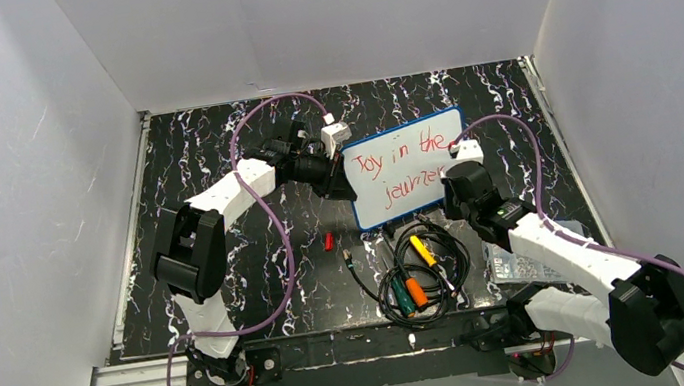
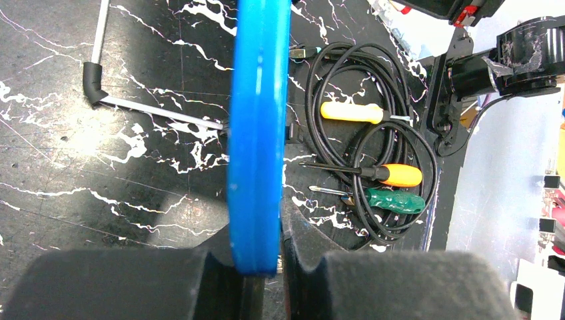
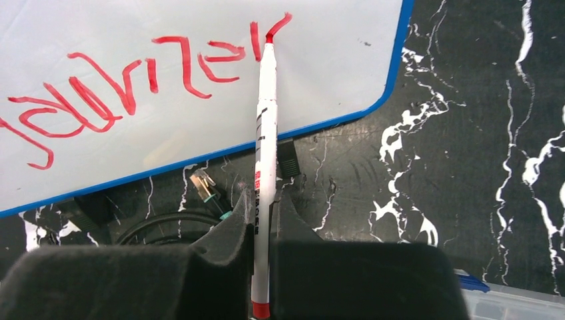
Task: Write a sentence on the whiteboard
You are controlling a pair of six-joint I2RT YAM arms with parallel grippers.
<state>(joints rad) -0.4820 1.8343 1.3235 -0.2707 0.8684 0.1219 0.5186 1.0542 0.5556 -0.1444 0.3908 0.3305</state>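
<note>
The whiteboard [image 1: 389, 196], white with a blue rim, lies tilted on the black marbled table. Red lettering [image 1: 400, 151] on it reads "Joy in the" over "journe" plus a started letter. My left gripper [image 1: 345, 184] is shut on the board's left blue rim [image 2: 256, 133], seen edge-on in the left wrist view. My right gripper [image 1: 455, 180] is shut on a white marker [image 3: 265, 133]. Its red tip touches the board at the last stroke of the second line [image 3: 200, 63], near the board's lower right corner.
A coiled black cable [image 1: 426, 277] with yellow, orange and green screwdrivers [image 1: 415, 291] lies just in front of the board. A red marker cap [image 1: 328, 241] sits to the left of them. A clear plastic box [image 1: 520, 264] is under my right arm. A metal rod with a black elbow joint is beneath the board.
</note>
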